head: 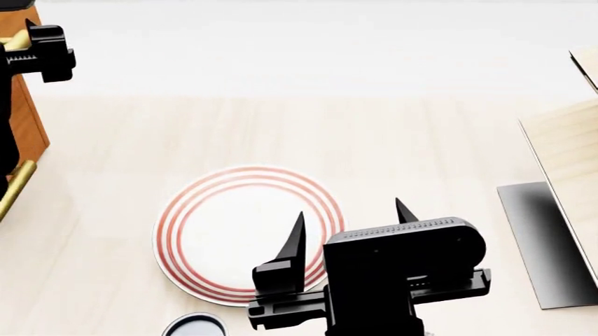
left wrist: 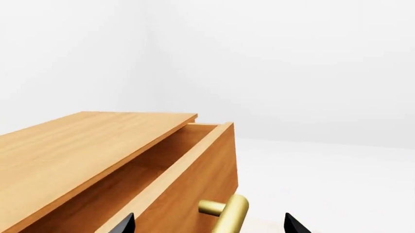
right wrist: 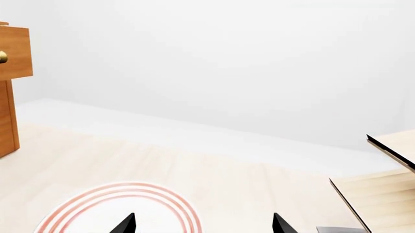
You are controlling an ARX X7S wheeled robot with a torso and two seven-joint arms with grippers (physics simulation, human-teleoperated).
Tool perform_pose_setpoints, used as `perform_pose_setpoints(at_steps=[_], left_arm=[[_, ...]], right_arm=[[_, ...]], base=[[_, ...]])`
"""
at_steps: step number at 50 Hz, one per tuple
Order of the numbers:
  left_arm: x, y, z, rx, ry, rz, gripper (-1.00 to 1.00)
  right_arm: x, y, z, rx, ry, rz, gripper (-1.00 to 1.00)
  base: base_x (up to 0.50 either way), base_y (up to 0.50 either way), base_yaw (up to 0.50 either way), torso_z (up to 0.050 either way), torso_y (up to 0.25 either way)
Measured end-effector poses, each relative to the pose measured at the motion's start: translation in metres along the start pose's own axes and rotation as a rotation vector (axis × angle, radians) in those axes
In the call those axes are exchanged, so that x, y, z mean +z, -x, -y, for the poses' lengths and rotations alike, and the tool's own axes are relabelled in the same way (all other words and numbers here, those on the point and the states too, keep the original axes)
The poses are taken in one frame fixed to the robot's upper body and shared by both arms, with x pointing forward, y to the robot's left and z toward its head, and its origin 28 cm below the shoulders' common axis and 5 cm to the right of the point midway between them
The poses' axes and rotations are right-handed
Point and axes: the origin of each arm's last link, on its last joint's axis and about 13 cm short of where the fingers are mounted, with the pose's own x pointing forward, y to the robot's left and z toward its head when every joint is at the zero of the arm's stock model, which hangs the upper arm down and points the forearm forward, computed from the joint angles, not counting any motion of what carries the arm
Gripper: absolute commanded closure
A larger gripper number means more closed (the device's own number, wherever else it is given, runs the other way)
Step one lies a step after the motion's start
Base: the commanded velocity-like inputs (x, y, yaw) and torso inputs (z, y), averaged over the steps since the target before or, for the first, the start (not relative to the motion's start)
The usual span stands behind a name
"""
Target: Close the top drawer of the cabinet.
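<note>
The cabinet (left wrist: 71,145) is orange-brown wood. Its top drawer (left wrist: 194,170) is pulled out, so its inside shows. The drawer's brass bar handle (left wrist: 228,213) sticks out from the flat front. My left gripper (left wrist: 211,225) is open, one black fingertip on each side of the handle, not closed on it. In the head view the left gripper (head: 38,52) is at the cabinet (head: 28,126) at the far left. My right gripper (head: 351,227) is open and empty above a plate. In the right wrist view the drawer front (right wrist: 14,53) juts past the cabinet body (right wrist: 7,121).
A white plate with red rings (head: 215,238) lies on the pale floor under my right gripper (right wrist: 202,225). A pale light-wood shelf unit (head: 570,154) on a dark grey base (head: 542,245) stands at the right. A lower drawer's brass handle (head: 14,185) shows at the left edge.
</note>
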Motion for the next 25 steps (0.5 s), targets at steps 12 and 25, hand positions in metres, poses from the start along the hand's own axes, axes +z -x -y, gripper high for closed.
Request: perform_pose_setpoints(at_steps=[12,25], left_arm=[[-0.003,-0.007,-0.014,0.070,-0.023,-0.013,-1.00],[-0.019,-0.014,-0.036,0.201,-0.065,-0.067,-1.00]], right_arm=[[-0.002,-0.001,-0.001,0.002,0.001,-0.005,-1.00],[-0.006,-0.003,-0.002,0.003,0.000,-0.014,-1.00]], base=[[0.00,0.00,0.00,-0.002,0.000],[0.00,0.00,0.00,-0.001,0.000]])
